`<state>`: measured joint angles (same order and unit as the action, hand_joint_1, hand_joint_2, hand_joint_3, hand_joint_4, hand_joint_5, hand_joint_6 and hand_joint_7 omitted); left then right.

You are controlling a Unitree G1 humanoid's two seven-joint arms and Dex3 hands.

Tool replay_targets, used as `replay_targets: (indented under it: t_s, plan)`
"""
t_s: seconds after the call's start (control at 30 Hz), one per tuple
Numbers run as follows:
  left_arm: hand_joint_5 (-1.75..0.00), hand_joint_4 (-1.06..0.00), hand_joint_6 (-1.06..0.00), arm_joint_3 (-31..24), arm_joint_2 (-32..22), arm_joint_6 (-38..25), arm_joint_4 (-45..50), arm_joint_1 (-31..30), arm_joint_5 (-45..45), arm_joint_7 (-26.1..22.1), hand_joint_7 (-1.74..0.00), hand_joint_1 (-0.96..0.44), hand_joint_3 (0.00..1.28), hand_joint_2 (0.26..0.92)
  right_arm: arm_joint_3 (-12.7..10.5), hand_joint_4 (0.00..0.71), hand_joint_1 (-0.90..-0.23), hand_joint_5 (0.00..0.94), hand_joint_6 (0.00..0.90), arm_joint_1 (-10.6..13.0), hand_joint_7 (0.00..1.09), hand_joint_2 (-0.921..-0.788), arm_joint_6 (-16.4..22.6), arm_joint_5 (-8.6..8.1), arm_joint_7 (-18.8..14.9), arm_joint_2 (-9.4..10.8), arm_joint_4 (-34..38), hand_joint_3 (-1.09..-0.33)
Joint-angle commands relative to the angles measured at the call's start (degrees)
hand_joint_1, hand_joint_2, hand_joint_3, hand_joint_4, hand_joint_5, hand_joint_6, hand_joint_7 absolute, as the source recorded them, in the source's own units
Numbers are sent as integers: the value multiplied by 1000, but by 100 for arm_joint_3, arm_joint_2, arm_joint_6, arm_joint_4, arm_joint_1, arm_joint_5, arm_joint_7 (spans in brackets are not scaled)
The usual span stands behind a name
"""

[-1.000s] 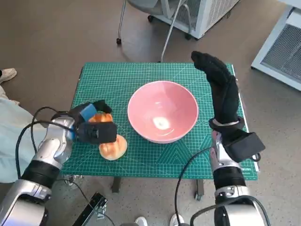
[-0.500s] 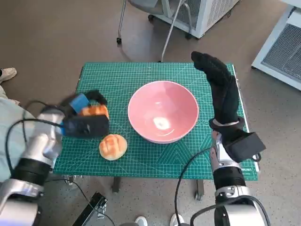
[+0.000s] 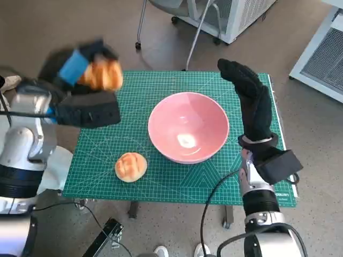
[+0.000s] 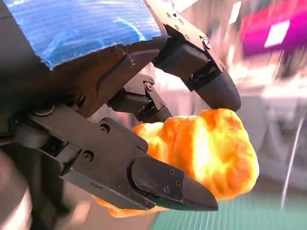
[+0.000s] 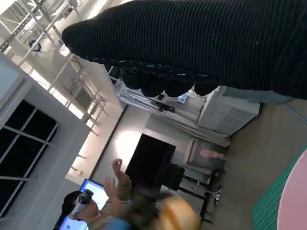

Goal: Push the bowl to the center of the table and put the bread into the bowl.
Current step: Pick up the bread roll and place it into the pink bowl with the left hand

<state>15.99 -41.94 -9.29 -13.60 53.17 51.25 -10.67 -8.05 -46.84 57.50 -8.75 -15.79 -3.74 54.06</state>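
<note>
The green cutting mat point(image 3: 161, 184) covers the small table, and the pink bowl point(image 3: 188, 126) already sits about at its middle, just beside the right hand point(image 3: 252, 101), on that hand's inner side. The gloved right hand stands upright at the mat's edge with its fingers stretched out and together; it holds nothing, and it does not touch the bowl's rim.

The left hand point(image 3: 83, 67) is raised above the table's far left corner, blurred in the head view. Its black fingers point(image 4: 211, 88) are curled round a golden piece of bread point(image 4: 206, 153), gripping it from both sides; the left wrist view shows the bread firmly between them.

From this hand the bowl lies to its right, nearer the robot and lower, well apart. The carry therefore likely runs inward and down, and the left hand is the one placed to make it.

A second bread roll point(image 3: 131, 166) lies on the mat, below the raised hand and nearer the robot, near the bowl.
</note>
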Motion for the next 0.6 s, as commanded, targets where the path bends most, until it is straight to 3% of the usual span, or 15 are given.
replay_targets:
  t_s: [0.03,0.13,0.27,0.5,0.57,0.6]
  plan:
    - [-1158,-779,-656,87,223,109,354,46,288,495,-1074,1,193,826,-19,393,-449,3,130,91,849,-921,-67,-14,-51,-3,90,-656]
    - [-1122,-775,-660,218,349,394,293,39,373,828,-1105,1,166,839,-17,394,-450,3,130,87,849,-921,-62,14,-29,-22,91,-655]
    - [-1119,-744,-657,447,408,1297,-139,139,235,1186,-1134,1,86,889,-13,394,-449,3,130,94,849,-921,-69,32,-6,-29,71,-655]
    - [-1156,-664,-644,915,658,2607,-1049,486,198,1345,-1186,1,72,918,-10,394,-436,2,131,130,847,-921,-65,38,2,-50,14,-657]
    - [-1086,-663,-629,1080,759,2822,-1303,569,320,1413,-1280,1,89,916,-15,394,-434,3,131,144,847,-921,-63,23,-8,-58,-5,-658]
    - [-1223,-607,-582,1153,800,2907,-1411,602,381,1453,-1356,1,332,806,-17,395,-434,3,131,150,847,-921,-62,19,-10,-63,-13,-659]
